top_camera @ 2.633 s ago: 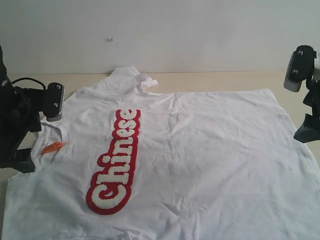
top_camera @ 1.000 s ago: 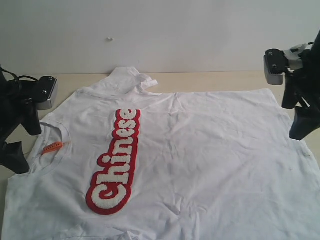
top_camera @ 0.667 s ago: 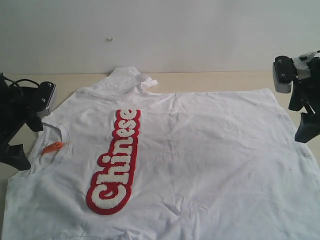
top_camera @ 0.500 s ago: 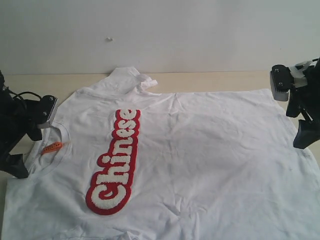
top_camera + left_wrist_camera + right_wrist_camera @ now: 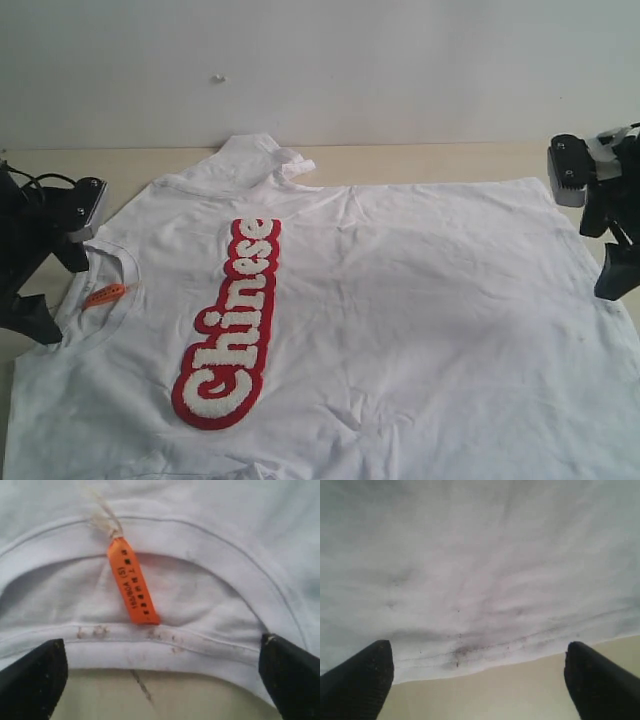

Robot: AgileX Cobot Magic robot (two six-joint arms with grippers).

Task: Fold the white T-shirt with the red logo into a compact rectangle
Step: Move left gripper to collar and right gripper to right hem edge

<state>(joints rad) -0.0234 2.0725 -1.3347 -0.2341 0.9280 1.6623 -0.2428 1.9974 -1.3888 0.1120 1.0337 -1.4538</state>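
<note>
Exterior view: the white T-shirt (image 5: pixel 400 330) lies face up across the desk (image 5: pixel 420 160), neckline to the left and hem to the right, with the red logo (image 5: pixel 232 325) running along the chest. The left end effector (image 5: pixel 50 290) hangs at the neckline by the orange neck tag (image 5: pixel 105 295), and the right end effector (image 5: pixel 607 245) at the hem; neither holds cloth. Left wrist view: the left end effector (image 5: pixel 160 675) is spread wide, straddling the collar (image 5: pixel 165 645), with the tag just beyond. Right wrist view: the right end effector (image 5: pixel 477 680) is spread wide over the hem (image 5: pixel 470 655) at bare desk. A pinch here could take only the top layer or snag the tag. The bunched far sleeve (image 5: pixel 265 155) could skew the fold.
</note>
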